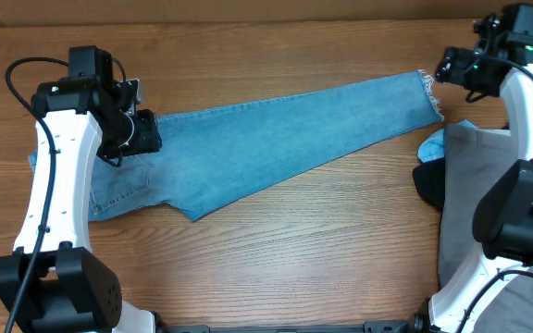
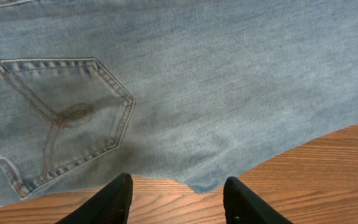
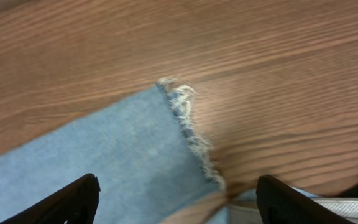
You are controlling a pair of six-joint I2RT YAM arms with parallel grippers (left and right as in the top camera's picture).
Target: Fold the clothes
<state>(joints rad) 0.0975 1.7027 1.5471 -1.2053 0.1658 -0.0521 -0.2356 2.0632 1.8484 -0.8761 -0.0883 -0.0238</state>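
Note:
The light-blue denim jeans [image 1: 266, 139] lie flat across the table, folded lengthwise, waist end at the left and frayed hem [image 1: 428, 92] at the right. My left gripper [image 1: 132, 125] is open and empty above the waist end; the left wrist view shows the jeans' stitched back pocket [image 2: 61, 118] and their lower edge between the open fingers [image 2: 176, 196]. My right gripper [image 1: 452, 67] is open and empty just above the frayed hem [image 3: 191, 127], which lies between its fingers [image 3: 176, 196] in the right wrist view.
Plain grey trousers [image 1: 475, 194] lie at the right edge under the right arm. A small pale-blue garment [image 1: 433, 145] and a black one [image 1: 428, 180] sit beside them, close to the hem. Bare wooden table [image 1: 303, 250] lies in front of the jeans.

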